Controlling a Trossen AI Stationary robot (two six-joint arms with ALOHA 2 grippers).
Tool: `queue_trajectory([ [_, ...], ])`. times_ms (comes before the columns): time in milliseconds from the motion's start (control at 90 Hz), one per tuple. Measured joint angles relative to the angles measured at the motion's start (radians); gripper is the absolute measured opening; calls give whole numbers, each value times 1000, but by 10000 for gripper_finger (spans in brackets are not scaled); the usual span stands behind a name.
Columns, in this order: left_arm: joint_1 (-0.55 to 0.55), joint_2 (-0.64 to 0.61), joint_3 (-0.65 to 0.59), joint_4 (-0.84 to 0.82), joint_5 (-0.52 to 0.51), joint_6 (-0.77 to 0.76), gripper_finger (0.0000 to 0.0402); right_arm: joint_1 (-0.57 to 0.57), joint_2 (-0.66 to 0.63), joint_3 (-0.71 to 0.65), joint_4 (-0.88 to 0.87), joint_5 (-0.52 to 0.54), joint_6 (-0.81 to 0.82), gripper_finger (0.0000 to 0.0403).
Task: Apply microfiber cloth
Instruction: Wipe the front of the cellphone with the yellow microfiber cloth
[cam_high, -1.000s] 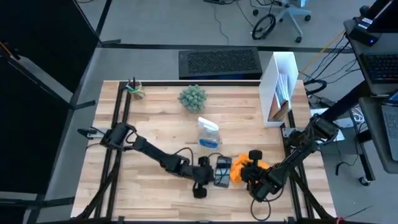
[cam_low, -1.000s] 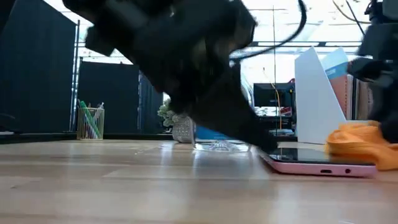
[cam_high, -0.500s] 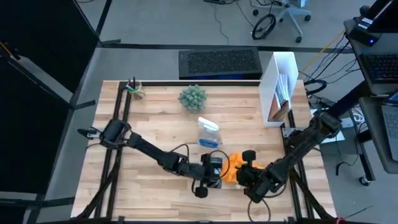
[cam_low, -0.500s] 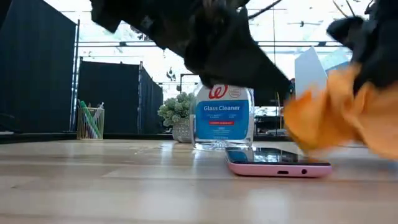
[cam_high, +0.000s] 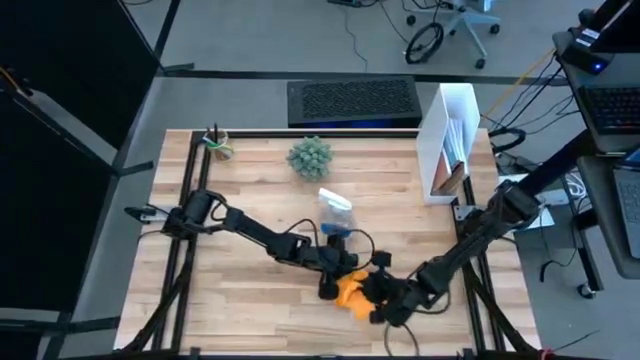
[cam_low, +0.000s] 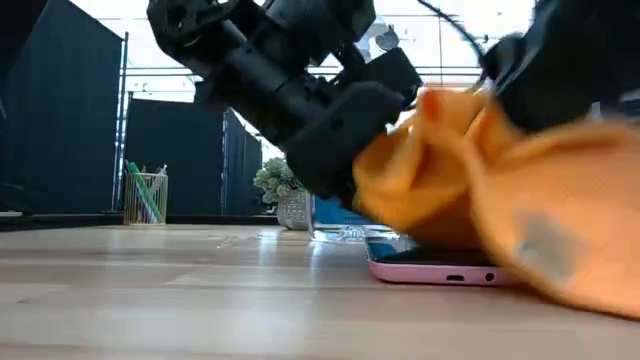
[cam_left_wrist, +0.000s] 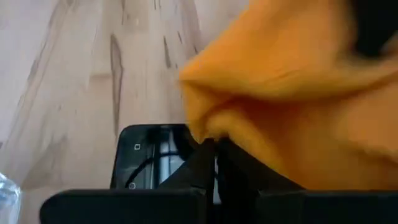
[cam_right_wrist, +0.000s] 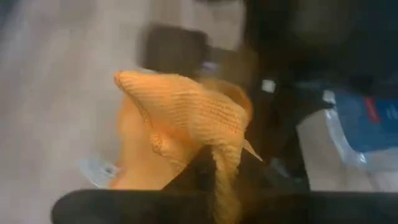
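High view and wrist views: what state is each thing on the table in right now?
microfiber cloth: bunched, held by the right gripper, draped over the phone.
phone: flat on the table, screen up, partly covered by the cloth.
left gripper: fingers shut, down at the phone.
glass cleaner spray bottle: standing upright behind the phone.
pen cup: upright, pens inside.
small plant: upright, untouched.

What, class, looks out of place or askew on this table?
Nothing is spilled or damaged. The cloth hangs bunched from the right gripper, draped over the phone, which the left gripper is at. The spray bottle stands upright.
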Motion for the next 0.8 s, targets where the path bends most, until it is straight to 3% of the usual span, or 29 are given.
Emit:
queue_trajectory([
  [211, 6, 17, 0, 24, -1, -21, 15, -35, 112, 2, 22, -43, 50, 4],
  [378, 14, 18, -1, 21, 0, -20, 15, 18, 134, 0, 86, -39, 80, 4],
  [678, 29, 20, -2, 21, 10, -21, 15, 90, 83, -4, 111, -216, 87, 4],
  [800, 29, 20, -2, 23, 9, -21, 15, 85, -5, -3, 95, -123, 42, 4],
])
